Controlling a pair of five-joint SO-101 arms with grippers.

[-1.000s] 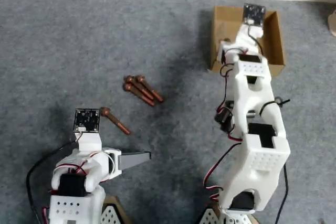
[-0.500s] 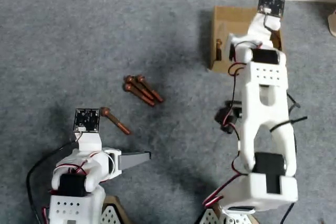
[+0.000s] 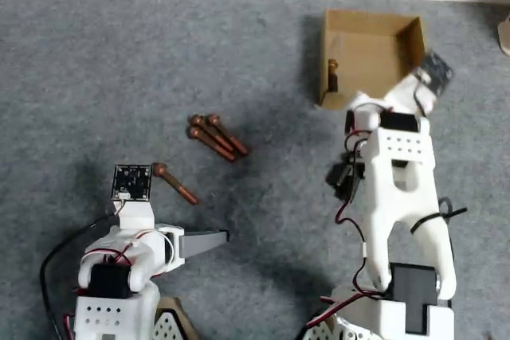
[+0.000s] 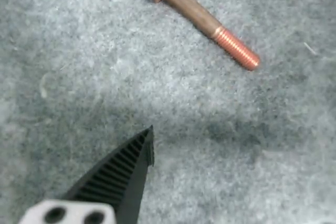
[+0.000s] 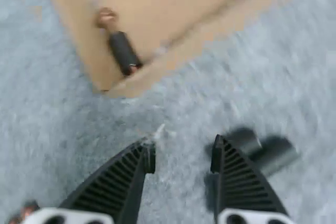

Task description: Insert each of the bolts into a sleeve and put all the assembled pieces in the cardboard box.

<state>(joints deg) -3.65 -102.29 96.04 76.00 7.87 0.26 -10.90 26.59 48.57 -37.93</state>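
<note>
The right hand point(image 5: 184, 156) hangs just short of the box point(image 3: 374, 45), fingers spread, with nothing between them but grey tabletop point(image 3: 263, 61). Beyond its fingertips, inside the box against a side wall, lies one assembled piece point(image 5: 118, 43): a copper head pokes out of a dark sleeve, and the piece's near end is partly hidden by the box's front wall. Just beside one finger, and partly behind it, sit dark sleeves point(image 5: 265, 150), too smeared to count. In the high view the right arm point(image 3: 398, 197) leaves that spot at least partly in view. A coppery scrap point(image 5: 22, 212) near the base of the other finger is too cut off to name. The left hand point(image 3: 183, 220) is spread wide and holds nothing. One ribbed finger point(image 4: 131, 166) points down at the tabletop, while the other finger point(image 3: 203, 240) juts out sideways. A lone bolt point(image 4: 202, 19) lies just ahead of the ribbed fingertip, apart from it and bare of any sleeve. Farther ahead of the left hand, three bolts point(image 3: 217, 136) lie bunched and touching, so it is hard to tell where one ends and the next begins.
</note>
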